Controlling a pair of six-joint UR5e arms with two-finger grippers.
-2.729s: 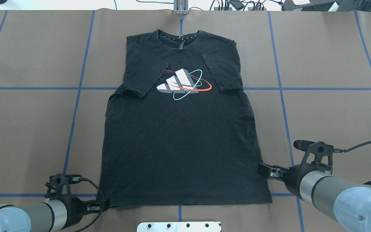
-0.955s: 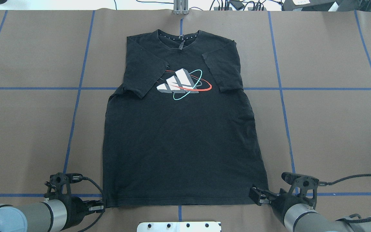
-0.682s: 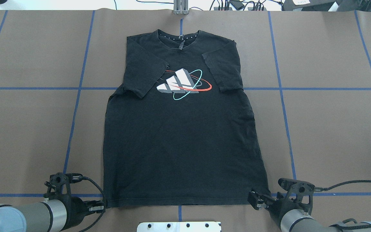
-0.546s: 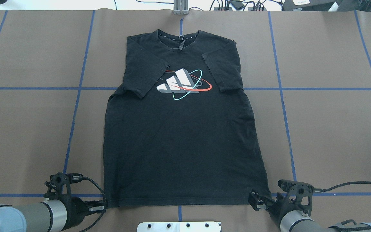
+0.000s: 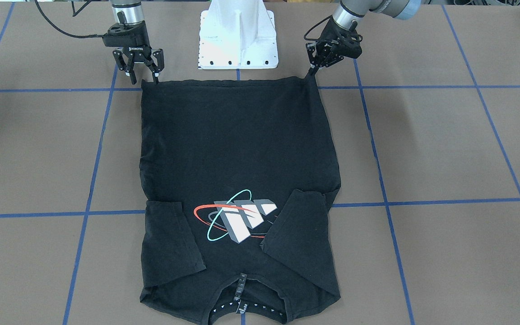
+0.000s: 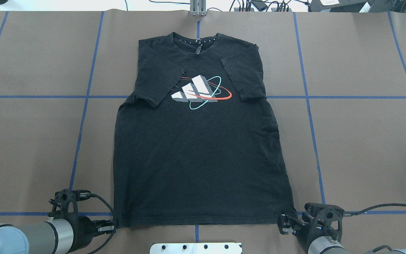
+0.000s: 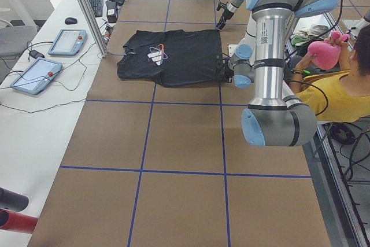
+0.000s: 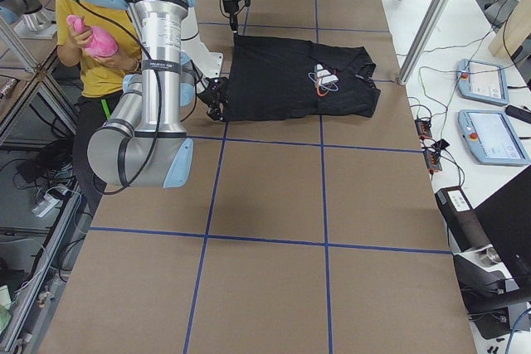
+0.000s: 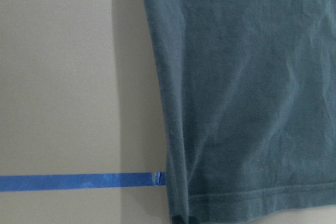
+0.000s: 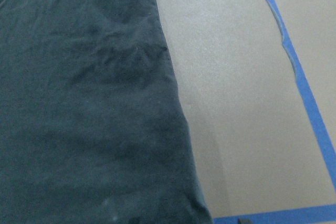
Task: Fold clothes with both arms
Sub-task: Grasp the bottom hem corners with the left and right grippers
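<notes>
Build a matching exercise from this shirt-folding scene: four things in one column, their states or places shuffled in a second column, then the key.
Things
1. left pincer
2. right pincer
3. sleeves
4. collar

States or places
A. on the shirt's end opposite the hem
B. open, at a hem corner
C. folded inward over the chest
D. shut on a hem corner

Pairs: 1-D, 2-B, 3-C, 4-A

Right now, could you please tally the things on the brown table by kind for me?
T-shirt: 1
Grippers: 2, the left gripper and the right gripper
White pedestal: 1
Total: 4
</notes>
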